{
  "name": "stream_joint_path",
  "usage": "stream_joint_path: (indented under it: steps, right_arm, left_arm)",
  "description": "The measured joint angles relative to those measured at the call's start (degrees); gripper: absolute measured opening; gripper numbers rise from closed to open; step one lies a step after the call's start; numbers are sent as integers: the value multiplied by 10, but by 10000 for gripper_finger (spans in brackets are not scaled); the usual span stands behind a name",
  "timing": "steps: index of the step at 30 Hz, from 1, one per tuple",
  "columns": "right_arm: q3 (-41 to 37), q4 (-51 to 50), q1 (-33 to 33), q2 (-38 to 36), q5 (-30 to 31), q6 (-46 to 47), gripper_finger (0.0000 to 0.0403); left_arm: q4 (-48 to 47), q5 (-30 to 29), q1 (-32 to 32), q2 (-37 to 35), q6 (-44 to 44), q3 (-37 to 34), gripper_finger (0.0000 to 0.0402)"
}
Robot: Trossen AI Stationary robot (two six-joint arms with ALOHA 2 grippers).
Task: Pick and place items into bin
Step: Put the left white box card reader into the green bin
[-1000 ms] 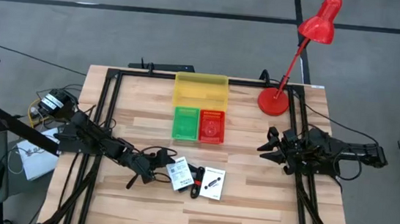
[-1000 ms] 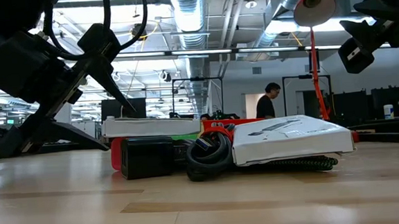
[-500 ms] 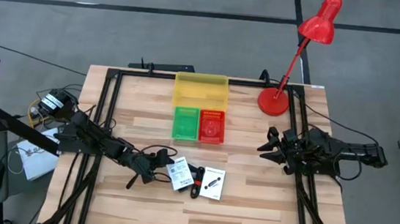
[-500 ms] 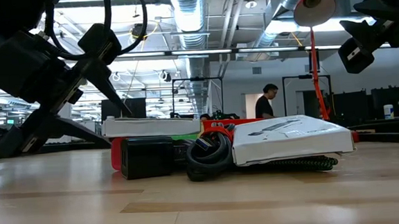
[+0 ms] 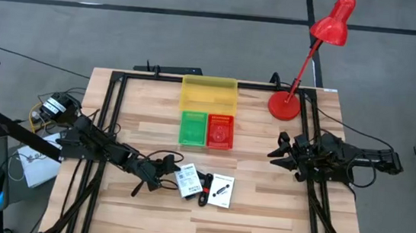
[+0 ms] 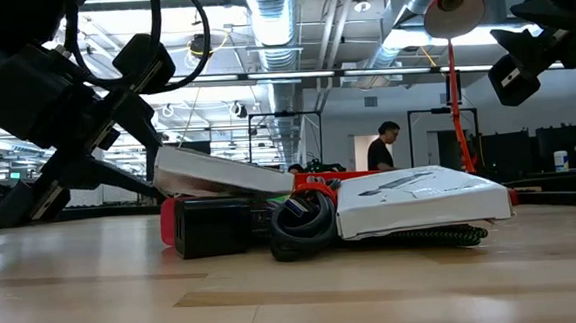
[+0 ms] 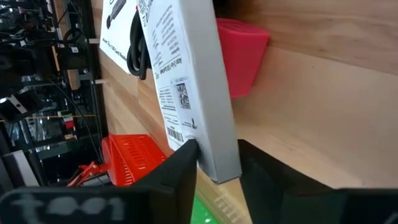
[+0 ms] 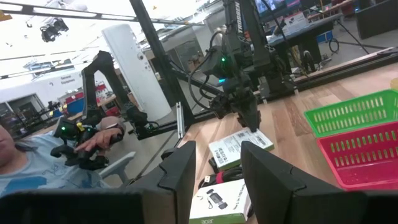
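Observation:
A white printed packet (image 5: 185, 179) lies tilted on a small pile near the table's middle, over a red piece (image 6: 167, 221) and a black block (image 6: 212, 226). My left gripper (image 5: 171, 176) reaches in from the table's left and is shut on this packet. A second white packet (image 5: 221, 190) rests beside it on a coiled black cord (image 6: 300, 226). My right gripper (image 5: 281, 156) waits open above the table's right side, with nothing between its fingers (image 8: 180, 177). My left gripper pinches the packet's left end (image 7: 216, 163) between its two fingers, one on the printed face and one on the underside. The fingers (image 6: 146, 125) slant down from the table's left. The held end (image 6: 168, 159) is raised; the packet's other end rests on the pile.
Three bins stand beyond the pile: a yellow bin (image 5: 209, 92) at the far edge, with a green bin (image 5: 192, 128) and a red bin (image 5: 220, 131) in front of it. A red desk lamp (image 5: 286, 105) stands at the far right. A person shows beyond the table.
My left gripper has shut on the left packet's end. That end has tipped up off the pile, while the packet's other end has stayed where it lay. The packet was level before and now slants.

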Motion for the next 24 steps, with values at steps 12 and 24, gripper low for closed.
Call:
stream_joint_path:
  steps: [12, 24]
  right_arm:
    - [0, 0, 0, 0, 0, 0, 123]
    - [0, 0, 0, 0, 0, 0, 123]
  left_arm:
    - [2, -10, -1, 0, 14, 0, 57]
    - [14, -69, -29, 0, 14, 0, 55]
